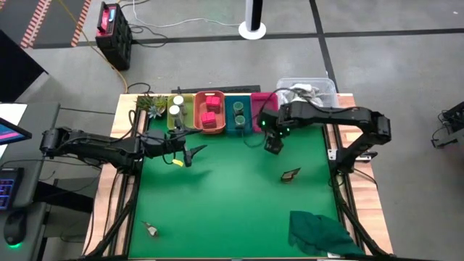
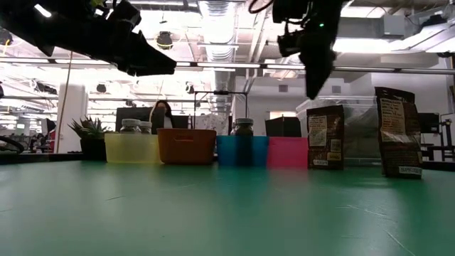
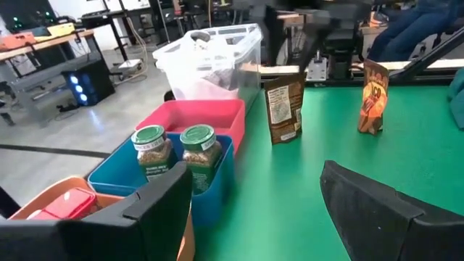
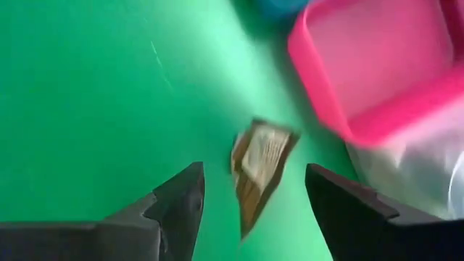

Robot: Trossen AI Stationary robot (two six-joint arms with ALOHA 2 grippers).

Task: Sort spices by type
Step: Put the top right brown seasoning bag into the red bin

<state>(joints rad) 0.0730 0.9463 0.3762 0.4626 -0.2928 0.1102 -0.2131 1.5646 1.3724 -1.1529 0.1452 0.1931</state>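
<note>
Four trays stand in a row at the far edge. White-capped jars [image 1: 175, 106] sit in the yellow one, pink-red cubes [image 1: 211, 113] in the orange one and two green-lidded jars [image 3: 199, 146] in the blue one [image 3: 217, 170]. A dark brownish sachet [image 4: 257, 170] stands upright on the mat beside the pink tray [image 4: 377, 65]. My right gripper [image 4: 254, 196] hangs open above it, one finger on either side, apart from it. My left gripper [image 1: 194, 154] hovers open and empty near the yellow and orange trays. Two more sachets [image 1: 291, 175] [image 1: 151, 230] rest on the mat.
A clear plastic bin [image 1: 308, 90] stands to the right of the pink tray. A crumpled dark green cloth [image 1: 319, 232] lies at the near right corner. A small plant [image 1: 151, 104] sits left of the yellow tray. Open green mat [image 1: 232, 210] stretches across the middle and near side.
</note>
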